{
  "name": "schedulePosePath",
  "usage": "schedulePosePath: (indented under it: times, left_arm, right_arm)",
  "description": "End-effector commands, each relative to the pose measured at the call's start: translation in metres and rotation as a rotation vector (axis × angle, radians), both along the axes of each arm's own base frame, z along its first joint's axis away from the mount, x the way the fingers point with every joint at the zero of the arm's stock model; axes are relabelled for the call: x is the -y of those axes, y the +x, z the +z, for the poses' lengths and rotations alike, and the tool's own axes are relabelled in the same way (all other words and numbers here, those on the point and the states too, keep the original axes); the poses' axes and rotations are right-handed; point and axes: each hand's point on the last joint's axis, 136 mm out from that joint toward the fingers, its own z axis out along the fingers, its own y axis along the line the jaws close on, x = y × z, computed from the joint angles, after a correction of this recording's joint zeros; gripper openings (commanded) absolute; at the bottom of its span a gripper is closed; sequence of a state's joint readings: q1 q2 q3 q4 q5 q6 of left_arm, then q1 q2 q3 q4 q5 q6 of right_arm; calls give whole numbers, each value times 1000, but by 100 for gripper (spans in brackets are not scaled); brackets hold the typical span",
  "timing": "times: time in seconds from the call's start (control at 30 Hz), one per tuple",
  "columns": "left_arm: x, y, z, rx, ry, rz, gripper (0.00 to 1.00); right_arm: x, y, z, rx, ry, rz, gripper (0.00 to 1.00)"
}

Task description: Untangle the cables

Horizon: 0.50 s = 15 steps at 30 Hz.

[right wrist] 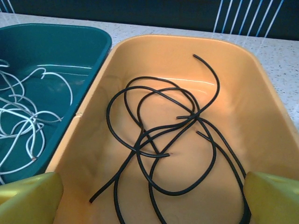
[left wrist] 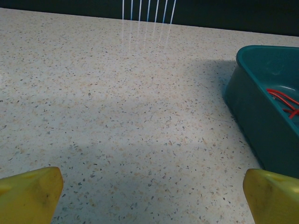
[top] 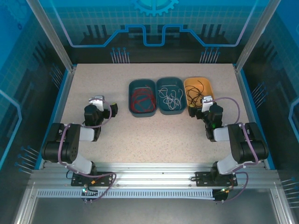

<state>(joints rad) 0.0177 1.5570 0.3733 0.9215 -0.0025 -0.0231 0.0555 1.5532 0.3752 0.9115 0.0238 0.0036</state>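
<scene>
Well, both pairs of jaws stand wide, with nothing between them. Over on the right, the right gripper (right wrist: 152,198) hangs at the near end of the orange tray (right wrist: 264,98). The black cables (right wrist: 163,126) lie looped over one another on that tray's floor, just ahead of its yellow fingertips (right wrist: 28,198) and untouched. Next door, the white cables (right wrist: 23,123) curl in the middle teal tray (right wrist: 70,35). The left gripper (left wrist: 152,196) sits low over bare table (left wrist: 117,93). The red cables (left wrist: 282,98) lie off to its right inside the left teal tray (left wrist: 247,109), clear of the jaws. From above, the three trays stand side by side, one cable colour in each.
</scene>
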Motion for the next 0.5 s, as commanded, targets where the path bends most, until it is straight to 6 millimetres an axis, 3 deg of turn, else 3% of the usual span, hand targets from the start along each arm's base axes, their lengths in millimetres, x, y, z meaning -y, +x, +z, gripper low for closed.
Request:
schedulePosePath:
  times: [0.0,0.47]
  left_arm:
    - [0,3,7,19,7,-14,99]
    - [1,3,7,19,9,-22,99]
  right_arm:
    - [-2,4,9,17,7,39,100]
    - [-2,4,9,18,8,38,100]
